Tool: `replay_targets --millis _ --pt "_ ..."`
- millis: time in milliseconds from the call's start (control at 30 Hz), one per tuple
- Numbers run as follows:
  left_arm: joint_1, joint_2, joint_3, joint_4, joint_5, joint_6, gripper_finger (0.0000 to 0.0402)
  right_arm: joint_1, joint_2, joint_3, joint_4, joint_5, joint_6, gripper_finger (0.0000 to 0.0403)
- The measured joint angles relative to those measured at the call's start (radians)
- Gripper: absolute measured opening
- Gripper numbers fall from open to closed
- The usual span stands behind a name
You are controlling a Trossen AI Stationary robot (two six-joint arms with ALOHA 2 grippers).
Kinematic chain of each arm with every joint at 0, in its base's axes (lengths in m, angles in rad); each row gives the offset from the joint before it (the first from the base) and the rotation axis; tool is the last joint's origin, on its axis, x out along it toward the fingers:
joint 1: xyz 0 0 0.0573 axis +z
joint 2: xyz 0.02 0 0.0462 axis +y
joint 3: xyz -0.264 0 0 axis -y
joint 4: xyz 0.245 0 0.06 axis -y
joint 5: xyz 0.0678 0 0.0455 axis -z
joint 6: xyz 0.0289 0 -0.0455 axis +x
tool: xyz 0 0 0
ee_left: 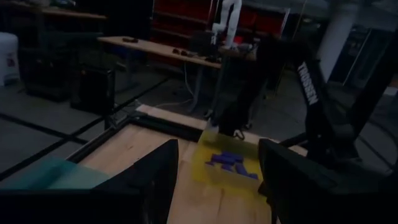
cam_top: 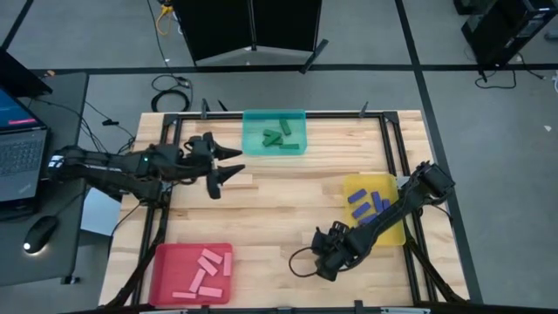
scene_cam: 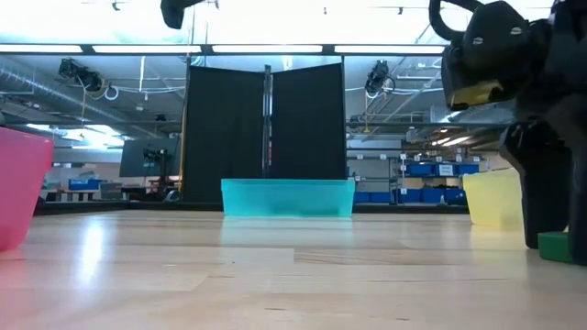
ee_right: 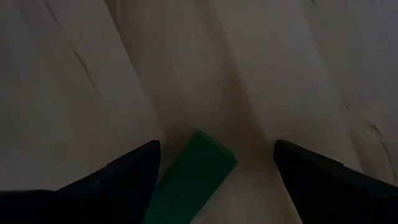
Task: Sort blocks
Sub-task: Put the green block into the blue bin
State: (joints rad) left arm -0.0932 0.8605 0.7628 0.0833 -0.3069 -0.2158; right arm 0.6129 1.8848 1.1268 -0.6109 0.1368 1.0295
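The right gripper [cam_top: 324,262] is lowered to the pale, grained wooden table [cam_top: 279,196] at 5 o'clock, fingers spread wide either side of a flat green block [ee_right: 189,177] lying on the wood; the block's near end is cut off in the wrist view. The left gripper [cam_top: 228,164] hangs at 10 o'clock, fingers apart and empty. Smooth translucent trays hold sorted blocks: teal tray [cam_top: 274,133] at 12 o'clock with green blocks [cam_top: 277,137], yellow tray [cam_top: 373,208] at 3 o'clock with blue blocks [cam_top: 368,204], red tray [cam_top: 192,273] at 7 o'clock with pink blocks [cam_top: 206,272].
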Motion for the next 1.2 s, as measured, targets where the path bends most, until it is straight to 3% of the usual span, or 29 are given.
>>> replay_targets --millis 233,600,800,933,1067,1200 --pt "-0.008 -0.061 0.000 -0.011 -0.006 0.001 0.0229 0.004 0.037 0.001 -0.009 0.018 0.026 0.0291" --pt "-0.008 -0.125 0.000 -0.058 -0.006 -0.005 0.0229 0.004 0.038 -0.001 0.038 0.009 0.037 0.0092" --pt "-0.008 -0.123 0.000 -0.062 -0.005 -0.005 0.0229 0.002 0.036 -0.002 0.055 0.023 0.011 0.0016" --pt "-0.008 -0.123 0.000 -0.062 -0.005 -0.005 0.0229 -0.006 0.001 -0.005 0.053 0.054 -0.018 0.0026" --pt "-0.008 -0.122 0.000 -0.062 -0.005 -0.005 0.0229 -0.018 -0.078 -0.009 0.035 0.117 -0.046 0.0087" --pt "-0.008 -0.122 0.000 -0.064 -0.004 -0.006 0.0229 0.003 -0.146 -0.006 0.024 0.091 -0.002 0.0159"
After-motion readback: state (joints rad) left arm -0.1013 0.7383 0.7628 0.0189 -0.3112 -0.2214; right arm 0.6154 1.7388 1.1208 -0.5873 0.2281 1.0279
